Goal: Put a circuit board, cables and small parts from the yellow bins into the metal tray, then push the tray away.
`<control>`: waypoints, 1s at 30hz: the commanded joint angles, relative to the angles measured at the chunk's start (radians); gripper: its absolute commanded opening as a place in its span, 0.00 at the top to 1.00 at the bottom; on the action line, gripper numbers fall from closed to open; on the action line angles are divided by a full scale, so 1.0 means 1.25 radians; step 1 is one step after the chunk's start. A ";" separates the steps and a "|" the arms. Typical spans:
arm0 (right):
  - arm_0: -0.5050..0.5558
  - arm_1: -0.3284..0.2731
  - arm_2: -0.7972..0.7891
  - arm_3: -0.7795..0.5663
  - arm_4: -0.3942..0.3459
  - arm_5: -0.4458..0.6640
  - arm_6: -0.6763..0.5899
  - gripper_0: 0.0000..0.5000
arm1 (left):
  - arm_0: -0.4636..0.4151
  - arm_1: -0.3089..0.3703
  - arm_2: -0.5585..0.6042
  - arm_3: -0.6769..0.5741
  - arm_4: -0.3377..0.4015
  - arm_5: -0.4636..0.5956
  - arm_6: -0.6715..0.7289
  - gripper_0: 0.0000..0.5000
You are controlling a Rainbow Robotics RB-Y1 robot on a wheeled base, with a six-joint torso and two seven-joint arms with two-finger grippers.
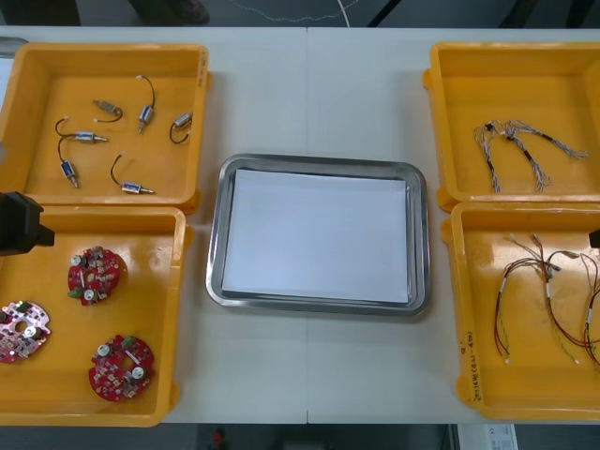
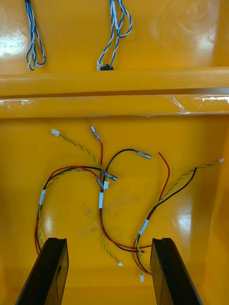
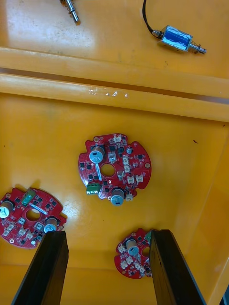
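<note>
My left gripper (image 3: 109, 269) hangs open above the near left yellow bin (image 1: 178, 309), where three round red circuit boards lie (image 1: 96, 273). One board (image 3: 114, 167) lies just beyond the fingertips and another (image 3: 133, 255) beside one finger. My right gripper (image 2: 109, 271) is open over the near right bin (image 1: 461, 309). Red, yellow and black cables (image 2: 102, 190) lie tangled ahead of its fingers. The metal tray (image 1: 319, 165), white inside, sits between the bins with nothing in it.
The far left bin (image 1: 112, 52) holds several small metal parts (image 1: 84, 137). The far right bin (image 1: 506, 52) holds twisted blue and white cables (image 1: 516, 145). Bin walls (image 2: 114, 90) stand just beyond both grippers.
</note>
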State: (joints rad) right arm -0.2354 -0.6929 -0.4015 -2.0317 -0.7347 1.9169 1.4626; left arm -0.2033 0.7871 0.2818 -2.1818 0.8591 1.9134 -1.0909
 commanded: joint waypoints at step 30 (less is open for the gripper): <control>-0.018 -0.031 0.010 -0.007 -0.006 0.002 -0.023 0.00 | 0.012 0.034 0.025 -0.022 0.006 0.005 -0.069 0.00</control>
State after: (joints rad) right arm -0.2354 -0.6929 -0.4015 -2.0317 -0.7347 1.9169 1.4626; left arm -0.2033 0.7871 0.2818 -2.1818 0.8591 1.9134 -1.0909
